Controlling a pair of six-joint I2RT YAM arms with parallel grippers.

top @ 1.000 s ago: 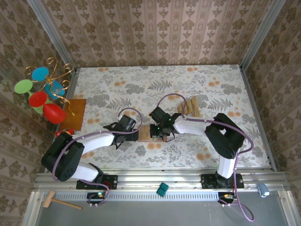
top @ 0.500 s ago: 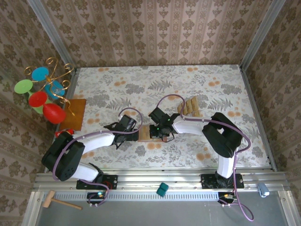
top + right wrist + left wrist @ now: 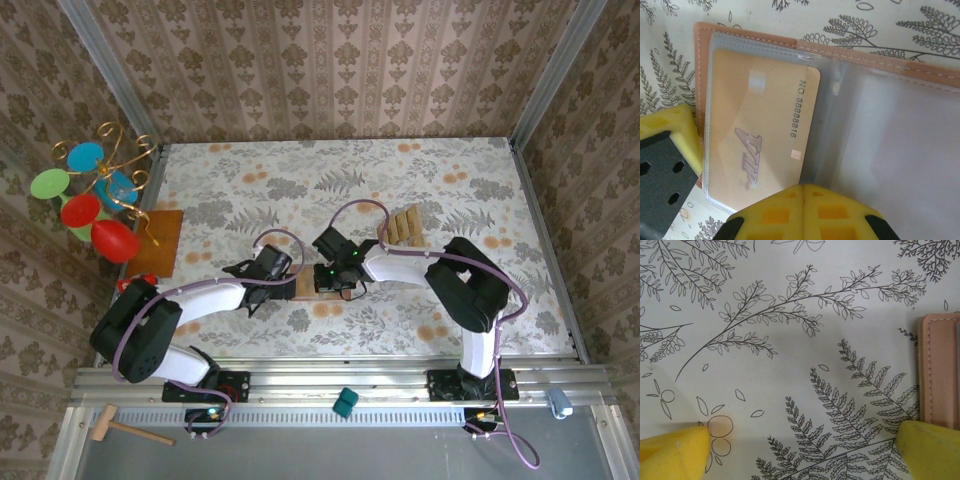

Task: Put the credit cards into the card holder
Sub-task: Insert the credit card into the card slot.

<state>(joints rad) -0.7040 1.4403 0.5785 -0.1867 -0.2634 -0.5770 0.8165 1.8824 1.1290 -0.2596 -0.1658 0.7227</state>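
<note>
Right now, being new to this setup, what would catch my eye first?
A gold card sitting inside the clear sleeve of the open card holder at mid-table, the shut right gripper at its edge. Then the fan of spare cards just beyond, and the colourful wire stand at far left.

The left gripper (image 3: 283, 272) sat beside the card holder (image 3: 304, 288) (mid-table), the right gripper (image 3: 331, 279) over it; the credit cards (image 3: 402, 225) lay fanned farther back.

A gold wire stand (image 3: 100, 190) of coloured discs stands on an orange-brown board (image 3: 163, 248); a wooden mallet (image 3: 125, 428) and teal block (image 3: 345, 403) lie nearer.
</note>
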